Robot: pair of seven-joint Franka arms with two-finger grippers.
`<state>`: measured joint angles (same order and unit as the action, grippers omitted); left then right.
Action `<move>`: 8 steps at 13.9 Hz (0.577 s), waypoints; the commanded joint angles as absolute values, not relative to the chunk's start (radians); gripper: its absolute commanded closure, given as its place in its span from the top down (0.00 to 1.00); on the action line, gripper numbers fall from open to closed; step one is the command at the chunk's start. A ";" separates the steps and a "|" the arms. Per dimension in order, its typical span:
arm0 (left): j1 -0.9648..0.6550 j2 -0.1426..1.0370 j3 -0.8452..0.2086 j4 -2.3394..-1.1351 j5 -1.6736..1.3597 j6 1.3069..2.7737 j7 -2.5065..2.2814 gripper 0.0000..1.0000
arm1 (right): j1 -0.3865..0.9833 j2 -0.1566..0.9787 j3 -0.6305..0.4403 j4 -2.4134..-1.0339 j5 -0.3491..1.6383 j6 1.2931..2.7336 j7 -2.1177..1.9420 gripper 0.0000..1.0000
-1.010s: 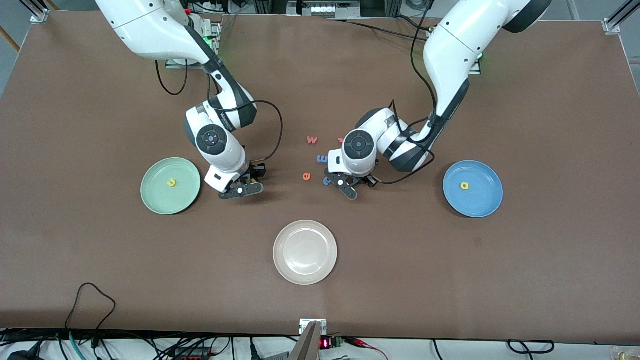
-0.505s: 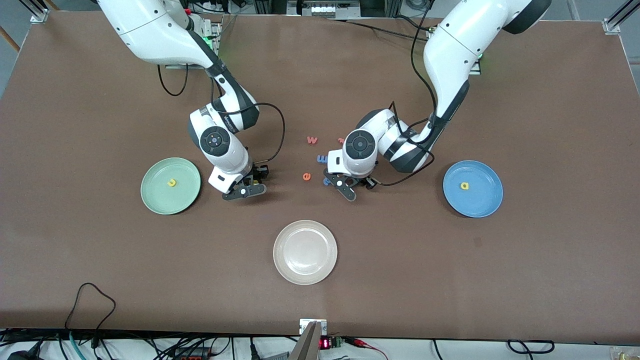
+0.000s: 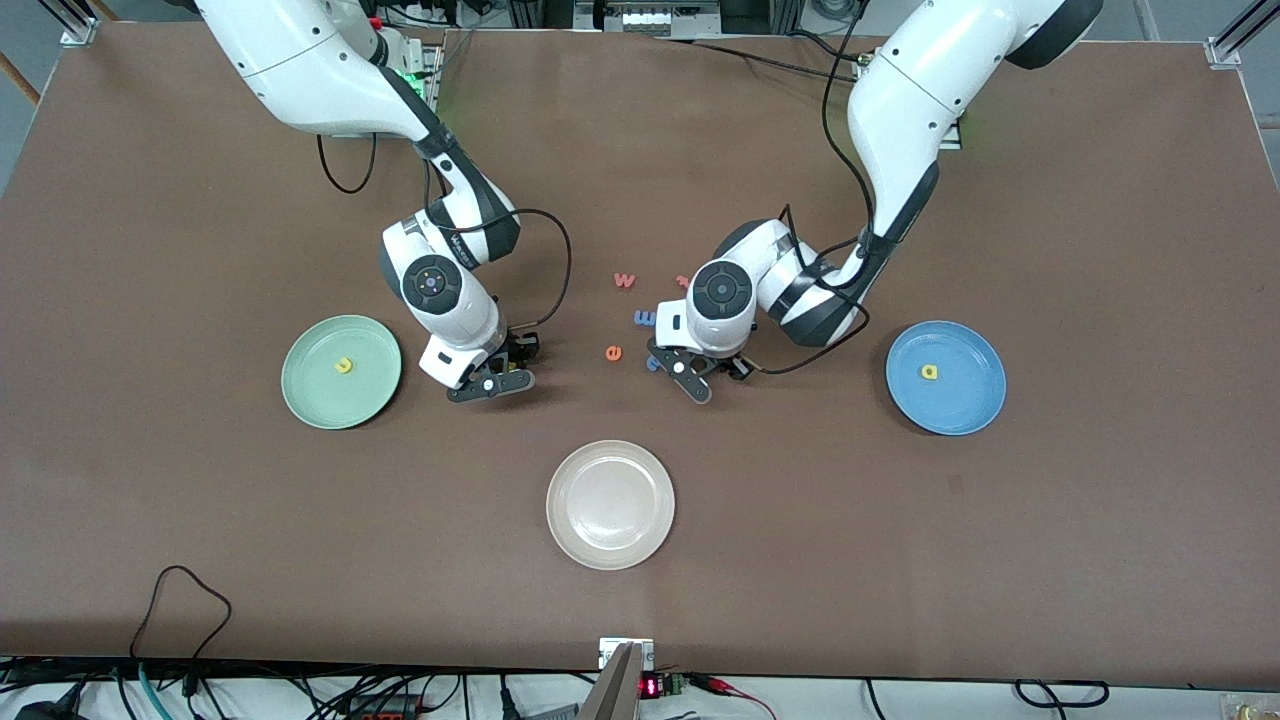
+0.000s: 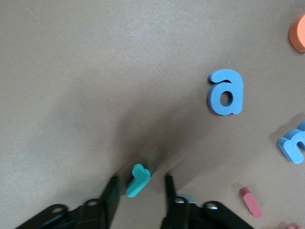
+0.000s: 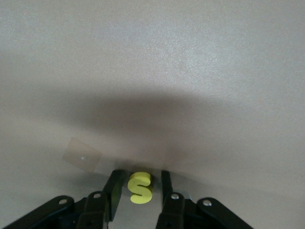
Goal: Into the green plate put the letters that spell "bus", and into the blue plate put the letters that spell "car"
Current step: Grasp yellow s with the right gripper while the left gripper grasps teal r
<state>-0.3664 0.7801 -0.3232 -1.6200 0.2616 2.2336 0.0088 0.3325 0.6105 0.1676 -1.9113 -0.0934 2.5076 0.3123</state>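
Observation:
A teal "r" [image 4: 137, 180] lies on the table between the fingers of my left gripper [image 4: 139, 179] [image 3: 697, 378], which stands open with a gap on each side of it. A yellow "s" [image 5: 139, 187] lies flat between the fingers of my right gripper [image 5: 139, 174] [image 3: 490, 383], also open and set close around it. In the front view the "r" is hidden under the left hand and only a bit of the "s" shows. The green plate [image 3: 310, 395] holds a yellow "u" [image 3: 344, 366]. The blue plate [image 3: 965, 410] holds a yellow "a" [image 3: 929, 372].
Between the two hands lie a red "w" [image 3: 625, 280], a blue "m" [image 3: 643, 318], an orange "e" [image 3: 614, 352] and a blue letter [image 4: 225, 92] close to the left gripper. An off-white plate [image 3: 610, 545] sits nearer the front camera. A small red piece [image 4: 250, 202] lies beside the left gripper.
The left gripper's fingers have drawn closer together around the teal "r". The right hand has shifted slightly away from the green plate, toward the table's middle.

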 commanded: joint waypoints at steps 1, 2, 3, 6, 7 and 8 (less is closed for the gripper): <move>-0.364 0.801 -0.330 -1.625 0.275 2.247 0.025 0.18 | 0.342 0.624 0.164 -1.899 -0.095 2.516 0.324 0.27; -0.364 0.802 -0.330 -1.626 0.273 2.247 0.023 0.14 | 0.342 0.624 0.164 -1.899 -0.094 2.516 0.324 0.21; -0.362 0.802 -0.330 -1.628 0.273 2.246 0.023 0.07 | 0.342 0.624 0.164 -1.899 -0.095 2.516 0.324 0.18; -0.316 0.789 -0.330 -1.629 0.273 2.230 0.025 0.01 | 0.341 0.621 0.163 -1.896 -0.095 2.516 0.316 0.14; -0.293 0.761 -0.330 -1.628 0.273 2.199 0.023 0.01 | 0.334 0.614 0.161 -1.885 -0.095 2.510 0.302 0.14; -0.252 0.737 -0.333 -1.621 0.273 2.150 0.025 0.01 | 0.327 0.592 0.158 -1.885 -0.100 2.500 0.298 0.14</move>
<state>-0.3301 0.7778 -0.3212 -1.6157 0.2626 2.2150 0.0090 0.3323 0.6098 0.1653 -1.9028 -0.0940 2.5082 0.3106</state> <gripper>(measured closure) 0.894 0.780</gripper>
